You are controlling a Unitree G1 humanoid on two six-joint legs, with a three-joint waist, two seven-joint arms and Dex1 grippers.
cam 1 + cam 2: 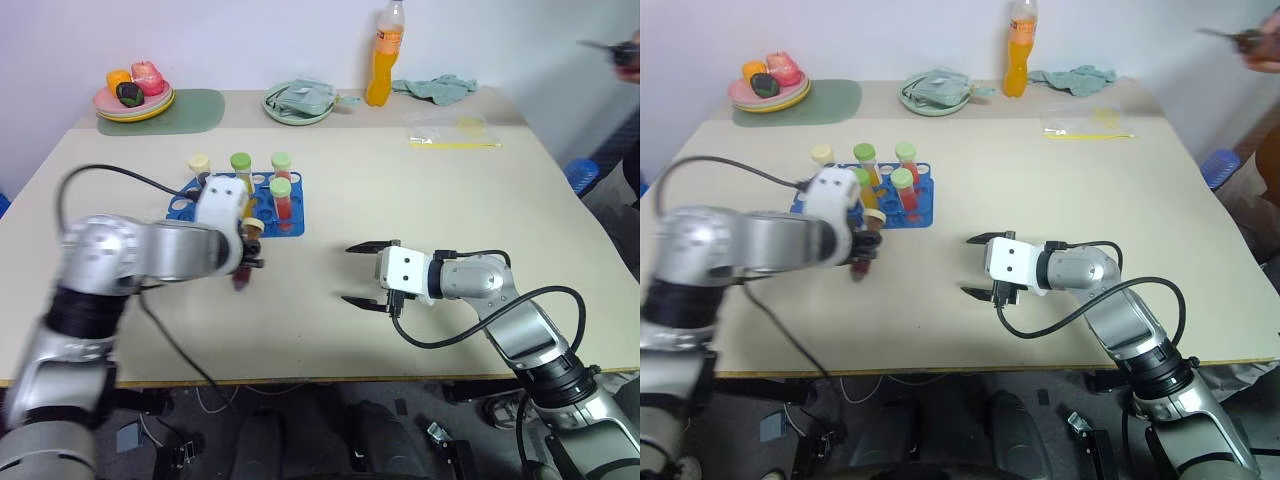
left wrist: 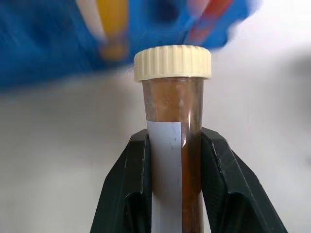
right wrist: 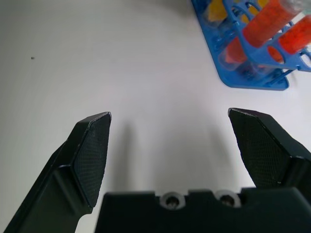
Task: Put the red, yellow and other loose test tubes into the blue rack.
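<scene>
Beige table, white wall; left pincer pinching brown tube; right pincer spread.

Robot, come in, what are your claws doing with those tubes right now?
Left claw shut on cream-capped clear plastic tube of dark brown liquid. Right claw open, empty. Bright-blue plastic rack beside the left claw, five tubes standing in it. Nothing in the way.

Brown tube beside blue rack
</scene>
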